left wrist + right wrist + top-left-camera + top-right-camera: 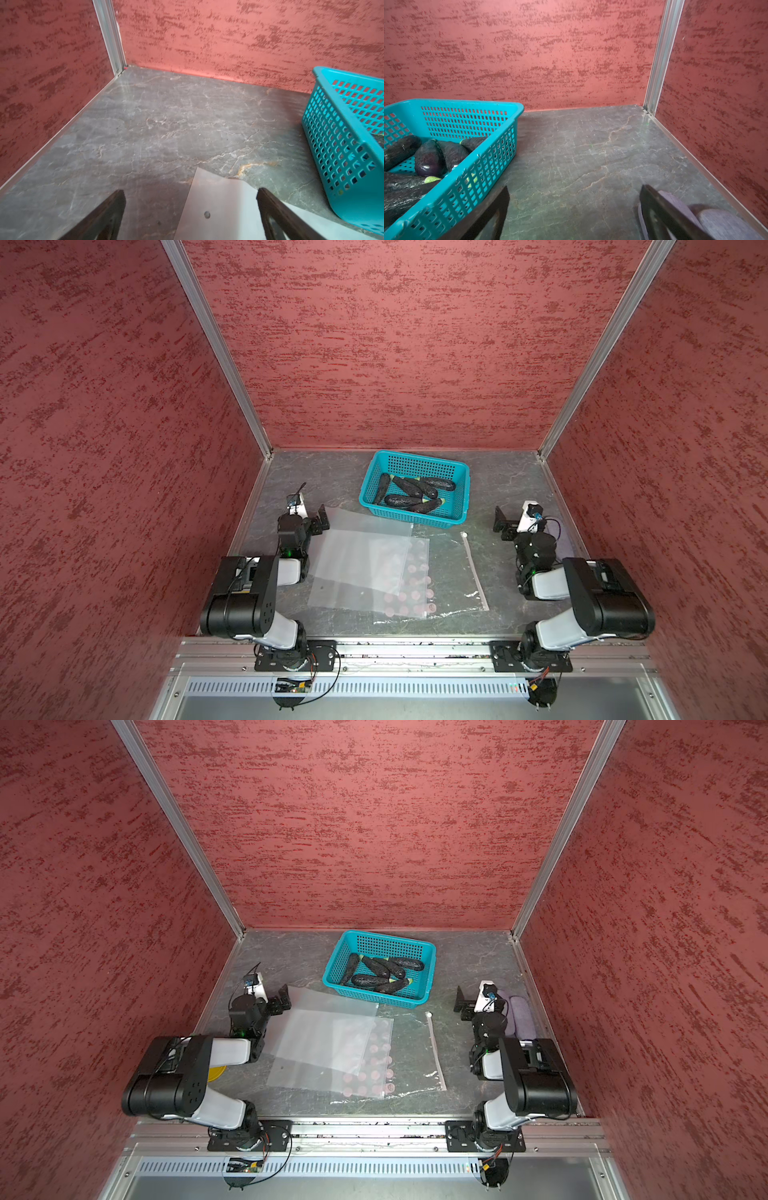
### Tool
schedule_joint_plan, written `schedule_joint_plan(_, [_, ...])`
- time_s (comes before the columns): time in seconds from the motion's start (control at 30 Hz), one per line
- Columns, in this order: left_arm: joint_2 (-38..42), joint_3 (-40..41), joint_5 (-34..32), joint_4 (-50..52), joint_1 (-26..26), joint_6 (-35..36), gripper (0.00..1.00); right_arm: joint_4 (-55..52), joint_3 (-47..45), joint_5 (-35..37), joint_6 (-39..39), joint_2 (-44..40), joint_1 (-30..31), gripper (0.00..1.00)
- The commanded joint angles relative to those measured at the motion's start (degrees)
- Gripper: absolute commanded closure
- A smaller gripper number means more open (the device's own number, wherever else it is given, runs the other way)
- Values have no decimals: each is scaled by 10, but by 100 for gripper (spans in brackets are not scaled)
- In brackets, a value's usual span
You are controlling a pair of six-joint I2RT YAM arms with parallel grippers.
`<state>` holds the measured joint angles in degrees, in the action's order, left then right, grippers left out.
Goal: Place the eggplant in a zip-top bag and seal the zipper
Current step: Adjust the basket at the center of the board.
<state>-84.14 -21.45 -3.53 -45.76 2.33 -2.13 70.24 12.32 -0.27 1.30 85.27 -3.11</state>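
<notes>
Right hand [501, 525] agape; front eggplant [428, 506] crosswise in basket [419, 459], stem rightward

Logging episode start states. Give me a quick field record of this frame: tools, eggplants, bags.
eggplants: several, all in the teal basket
zip-top bags: clear, flat, overlapping on the table, empty
left tool: open, empty, over a bag corner
right tool: open, empty, over bare table
progress: nothing bagged yet

place: robot lab cell | evidence: red panel walls [395, 344], aluminium frame [215, 344]
</notes>
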Motion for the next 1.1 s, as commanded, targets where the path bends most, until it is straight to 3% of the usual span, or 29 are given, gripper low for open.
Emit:
schedule_joint_plan(0.0, [60, -56, -10, 126, 4, -9, 0, -98, 54, 15, 5, -55, -2, 1])
schedule_joint_plan(0.23, [121, -145, 22, 304, -11, -66, 0, -272, 149, -29, 46, -96, -1, 1])
schedule_joint_plan(0.47, [132, -200, 65, 402, -38, -125, 0, -394, 221, -91, 99, -104, 1, 1])
schedule_joint_plan(0.73, [124, -202, 125, 412, -62, -167, 0, -448, 257, -130, 140, -77, 25, 2])
schedule_joint_plan(1.07, [113, -181, 145, 393, -96, -185, 0, -505, 343, -153, 179, 37, 87, 13])
